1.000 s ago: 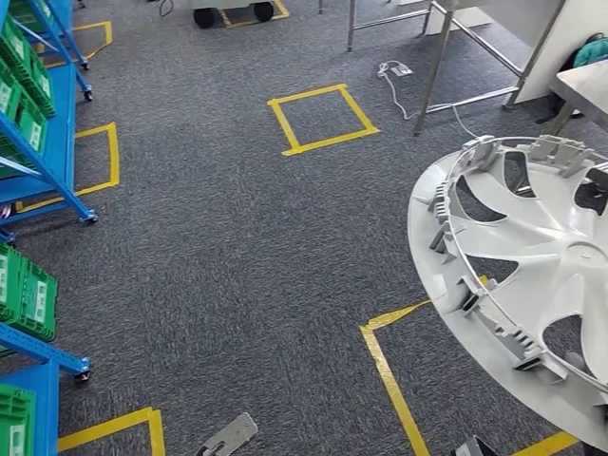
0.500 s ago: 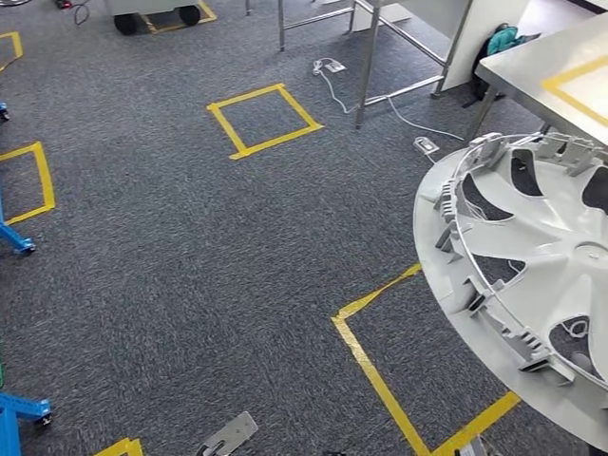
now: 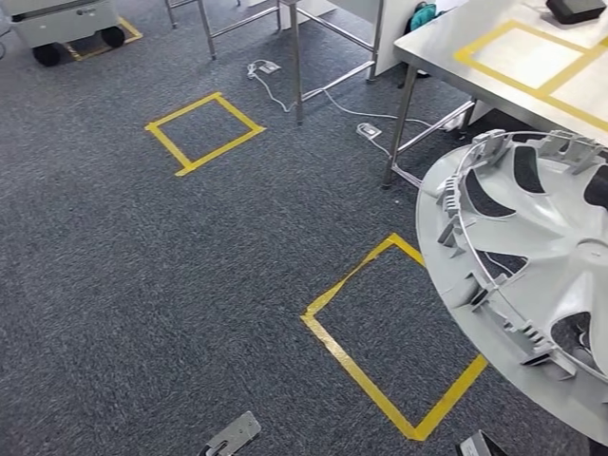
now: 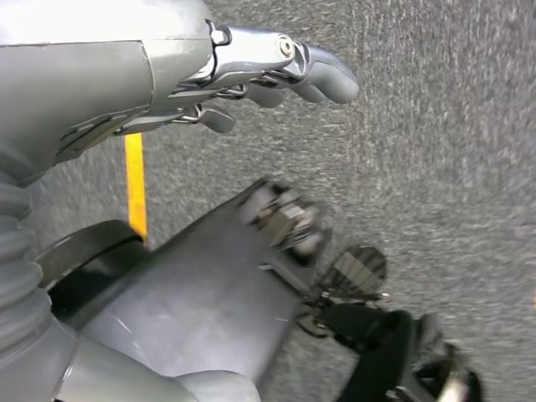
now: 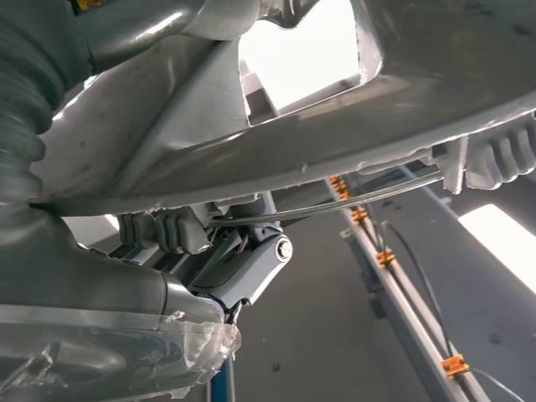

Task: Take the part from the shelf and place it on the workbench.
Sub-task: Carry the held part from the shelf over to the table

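Across the last second the whole head view has swung: the blue shelf racks have gone off the left edge, so the robot has turned and the things themselves have not moved; on the floor the small yellow tape square (image 3: 204,133) now lies upper left and the larger tape outline (image 3: 390,337) sits centre; the steel surface (image 3: 445,47), with yellow tape marked on its top, has come into sight upper right. The left hand (image 4: 253,71) hangs over the carpet, fingers fairly straight, holding nothing. The wheel cover (image 3: 534,275) rides at right, gripped from beneath by the right hand (image 5: 243,264); carrying is well along, placing not yet done.
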You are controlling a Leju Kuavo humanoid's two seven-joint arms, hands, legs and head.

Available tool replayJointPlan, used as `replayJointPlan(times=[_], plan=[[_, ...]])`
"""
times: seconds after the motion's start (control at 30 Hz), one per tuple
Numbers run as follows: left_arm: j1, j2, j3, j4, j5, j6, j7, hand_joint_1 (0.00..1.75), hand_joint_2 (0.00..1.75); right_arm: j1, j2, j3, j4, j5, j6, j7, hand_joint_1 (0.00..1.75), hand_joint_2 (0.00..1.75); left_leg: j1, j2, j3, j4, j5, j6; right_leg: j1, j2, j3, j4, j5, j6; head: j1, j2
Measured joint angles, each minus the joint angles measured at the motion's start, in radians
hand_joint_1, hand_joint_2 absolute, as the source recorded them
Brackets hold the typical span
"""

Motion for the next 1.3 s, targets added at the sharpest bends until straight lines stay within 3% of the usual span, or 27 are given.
replayJointPlan(times=[0.03,0.07,0.13,0.17,0.23,0.3,0.37,0.43,0.5,0.53,0.57,0.6,0.67,0.73,0.8,0.83,0.9,0.93,1.0,1.03,1.07,1.1,1.17,1.2,1.23,1.3], plan=[[0.001,0.001,0.0,0.0,0.0,0.0,-0.001,0.0,1.75,0.0,0.0,0.0,0.001,0.0,0.0,-0.001,1.75,1.75,0.0,-0.002,-0.011,0.009,0.013,0.0,-0.001,0.015,0.0,0.0,0.0,0.0,0.0,0.0],[0.001,0.002,0.0,0.0,0.0,0.0,-0.002,0.0,1.75,0.0,0.0,0.0,0.002,0.0,0.0,-0.001,1.75,1.75,0.001,-0.005,-0.004,-0.019,0.043,0.0,-0.002,0.031,0.001,0.001,0.0,0.001,0.0,0.0],[0.0,0.003,0.0,0.0,0.001,0.0,-0.003,0.0,1.75,0.0,0.0,0.0,0.003,0.0,0.0,-0.002,1.75,1.75,0.008,-0.037,0.048,-0.144,0.118,-0.002,-0.005,0.059,0.002,0.003,-0.001,0.007,0.0,0.0],[0.0,0.003,0.0,0.0,0.001,0.0,-0.003,0.0,1.75,0.0,0.0,0.0,0.004,0.0,0.0,-0.002,1.75,1.75,0.013,-0.058,0.073,-0.203,0.138,-0.002,-0.006,0.072,0.0,0.007,-0.002,0.011,0.0,0.0],[0.0,0.002,0.0,0.0,0.001,0.0,-0.003,0.0,1.75,0.0,0.0,0.0,0.003,0.0,0.0,-0.002,1.75,1.75,0.016,-0.082,0.097,-0.257,0.145,0.004,-0.006,0.094,-0.008,0.009,-0.001,0.023,0.0,0.0],[-0.002,0.001,0.0,0.0,0.001,0.0,-0.003,0.0,1.75,0.003,0.001,0.0,0.003,0.0,0.0,-0.002,1.75,1.75,0.014,-0.064,0.1,-0.261,0.143,0.018,-0.01,0.105,-0.019,0.006,0.001,0.035,0.001,0.0],[-0.004,-0.002,0.0,-0.001,0.002,-0.001,-0.004,0.0,1.75,0.004,0.001,0.0,0.003,0.0,0.0,-0.003,1.75,1.75,0.014,-0.042,0.103,-0.264,0.145,0.035,-0.008,0.057,-0.039,0.039,-0.02,0.044,0.006,0.0],[-0.002,-0.002,0.0,-0.001,0.002,-0.001,-0.006,0.0,1.75,0.001,0.001,0.0,0.004,0.0,0.0,-0.003,1.75,1.75,0.012,-0.017,0.104,-0.265,0.142,0.045,-0.005,-0.008,-0.092,0.155,-0.083,0.049,0.013,0.0],[0.002,-0.001,0.001,-0.001,0.002,-0.001,-0.006,0.0,1.75,0.0,0.001,0.0,0.004,0.0,0.0,-0.003,1.75,1.75,0.009,0.011,0.107,-0.265,0.138,0.048,-0.006,-0.027,-0.155,0.279,-0.133,0.053,0.013,0.0],[0.003,-0.001,0.001,-0.001,0.002,-0.001,-0.006,0.0,1.75,0.001,0.001,0.0,0.005,0.0,0.0,-0.003,1.75,1.75,0.008,0.025,0.11,-0.265,0.135,0.047,-0.006,-0.03,-0.165,0.298,-0.13,0.053,0.013,0.0],[0.003,-0.001,0.001,-0.001,0.002,-0.001,-0.006,0.0,1.75,0.001,0.001,0.0,0.005,0.0,0.0,-0.003,1.75,1.75,0.007,0.038,0.114,-0.265,0.131,0.046,-0.006,-0.033,-0.153,0.277,-0.109,0.053,0.013,0.0],[0.002,-0.001,0.001,-0.001,0.002,-0.001,-0.006,0.0,1.75,0.002,0.001,0.0,0.006,0.0,0.0,-0.004,1.75,1.75,0.007,0.051,0.121,-0.265,0.126,0.044,-0.005,-0.041,-0.122,0.218,-0.074,0.051,0.013,0.0],[0.001,-0.002,0.001,-0.001,0.002,-0.001,-0.006,0.0,1.75,0.001,0.001,0.0,0.006,0.0,0.0,-0.006,1.75,1.75,0.004,0.072,0.137,-0.265,0.113,0.035,0.0,-0.08,-0.045,0.081,-0.021,0.044,0.013,0.0],[0.0,-0.002,0.001,-0.001,0.002,-0.001,-0.006,0.0,1.75,-0.001,0.001,0.0,0.006,0.0,0.0,-0.006,1.75,1.75,0.0,0.089,0.148,-0.266,0.104,0.025,0.006,-0.098,-0.01,0.022,-0.009,0.033,0.011,0.0],[-0.002,-0.002,0.001,-0.002,0.002,-0.001,-0.006,0.0,1.75,0.0,0.001,0.0,0.006,0.0,0.0,-0.007,1.75,1.75,0.0,0.105,0.156,-0.27,0.099,0.014,0.008,-0.075,-0.01,0.021,-0.012,0.02,0.011,0.0],[-0.005,-0.003,0.001,-0.003,0.002,-0.001,-0.006,0.0,1.75,0.001,0.001,0.0,0.006,0.0,0.0,-0.007,1.75,1.75,0.002,0.096,0.158,-0.268,0.095,0.008,0.006,-0.063,-0.008,0.018,-0.012,0.014,0.01,0.0],[-0.009,-0.003,0.001,-0.005,0.002,-0.002,-0.006,0.0,1.75,0.0,0.002,0.0,0.006,-0.001,0.0,-0.007,1.75,1.75,0.004,0.051,0.133,-0.214,0.062,-0.001,-0.001,-0.041,0.0,0.01,-0.014,0.001,0.005,0.0],[-0.009,-0.003,0.001,-0.005,0.003,-0.002,-0.006,0.0,1.75,-0.001,0.002,0.0,0.006,-0.001,0.0,-0.007,1.75,1.75,0.005,0.023,0.101,-0.154,0.037,-0.003,-0.002,-0.03,0.002,0.009,-0.016,-0.004,0.003,0.0],[-0.004,0.0,0.001,-0.005,0.003,-0.002,-0.006,0.0,1.75,-0.004,0.003,0.0,0.006,0.0,0.0,-0.007,1.75,1.75,0.005,0.003,0.014,-0.015,-0.008,-0.004,-0.003,-0.005,0.007,0.009,-0.023,-0.012,0.0,0.0],[-0.001,0.001,0.001,-0.005,0.003,-0.002,-0.006,0.0,1.75,-0.003,0.003,0.0,0.006,0.0,0.0,-0.007,1.75,1.75,0.005,0.001,-0.017,0.023,-0.006,-0.004,-0.003,0.01,0.012,0.009,-0.027,-0.013,0.0,0.0],[0.001,0.003,0.001,-0.005,0.003,-0.002,-0.006,0.0,1.75,-0.003,0.003,0.0,0.006,0.0,0.0,-0.007,1.75,1.75,0.005,0.0,-0.032,0.027,0.016,-0.003,-0.003,0.025,0.018,0.009,-0.032,-0.012,0.0,0.0],[0.001,0.004,0.001,-0.005,0.003,-0.001,-0.006,0.0,1.75,-0.003,0.003,0.0,0.006,0.0,0.0,-0.006,1.75,1.75,0.006,-0.002,-0.026,-0.01,0.059,-0.001,-0.004,0.037,0.027,0.009,-0.037,-0.011,0.0,0.0],[0.0,0.004,0.001,-0.005,0.003,0.0,-0.006,0.0,1.75,-0.003,0.003,0.0,0.006,0.0,0.0,-0.006,1.75,1.75,0.006,-0.011,0.017,-0.138,0.153,0.002,-0.005,0.056,0.043,0.008,-0.051,-0.004,-0.001,0.0],[-0.001,0.004,0.001,-0.005,0.003,0.0,-0.006,0.0,1.75,-0.003,0.003,0.0,0.006,0.0,0.0,-0.006,1.75,1.75,0.006,-0.016,0.041,-0.199,0.174,0.006,-0.004,0.063,0.048,0.01,-0.06,0.001,-0.003,0.0],[-0.003,0.003,0.001,-0.005,0.003,0.001,-0.005,0.0,1.75,-0.002,0.003,0.0,0.006,0.0,0.0,-0.006,1.75,1.75,0.005,-0.021,0.056,-0.237,0.178,0.009,-0.003,0.068,0.049,0.008,-0.067,0.007,-0.004,0.0],[-0.006,0.003,0.001,-0.006,0.005,0.002,-0.005,0.0,1.75,0.0,0.003,0.0,0.006,0.001,0.0,-0.006,1.75,1.75,0.004,-0.024,0.07,-0.264,0.159,0.022,-0.001,0.07,0.058,0.007,-0.074,0.02,-0.007,0.0]])
